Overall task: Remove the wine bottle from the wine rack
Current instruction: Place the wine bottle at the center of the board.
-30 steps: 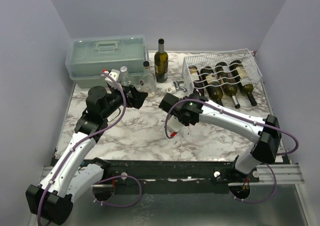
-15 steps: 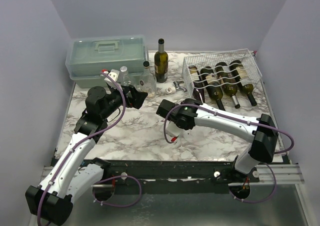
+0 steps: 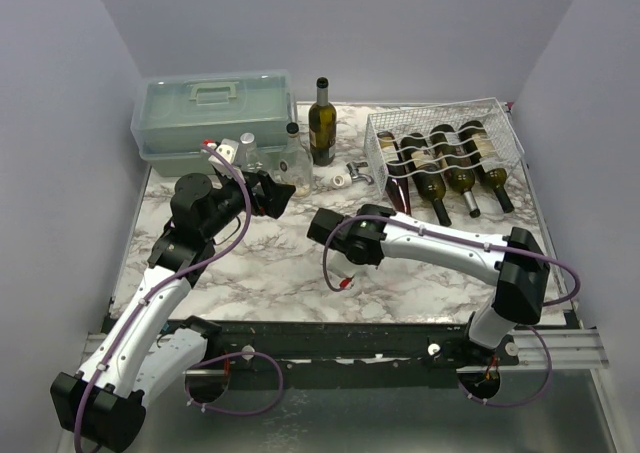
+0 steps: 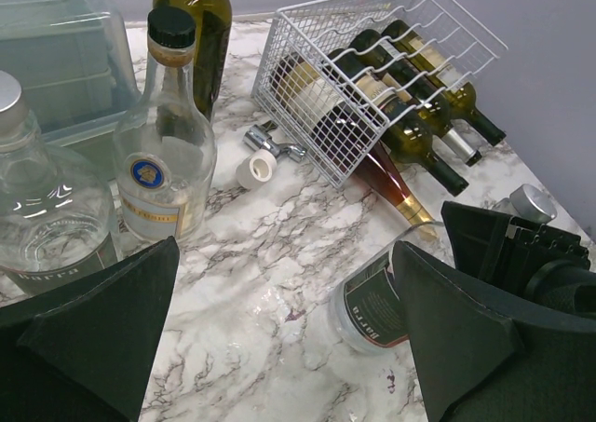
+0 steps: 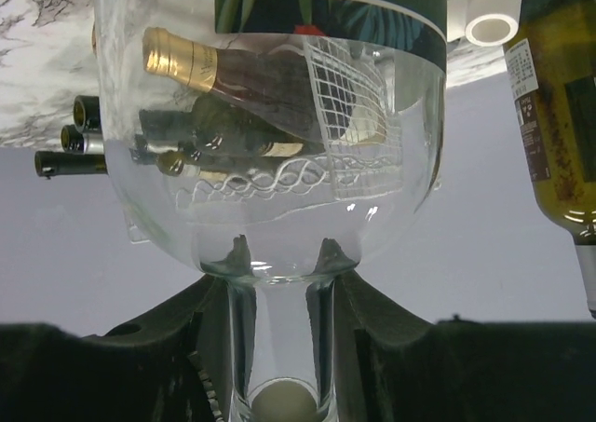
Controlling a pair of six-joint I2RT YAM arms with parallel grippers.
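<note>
Right gripper (image 5: 279, 284) clamped on clear bottle (image 5: 270, 161) neck, drawn further from wine rack (image 3: 376, 149); left gripper (image 4: 284, 254) wide open, unmoved.

The word "barra" stands on the tilted clear bottle (image 4: 371, 306) and the leftmost bottle (image 4: 47, 231).

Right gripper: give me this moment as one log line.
right gripper: shut on neck of clear bottle | clear bottle: outside wine rack, over marble table | wine rack: other bottles inside | left gripper: open, holding nothing

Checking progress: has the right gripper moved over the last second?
Yes. The right gripper, shut on a clear bottle, has drawn leftward and nearer the bases, away from the wine rack.
</note>
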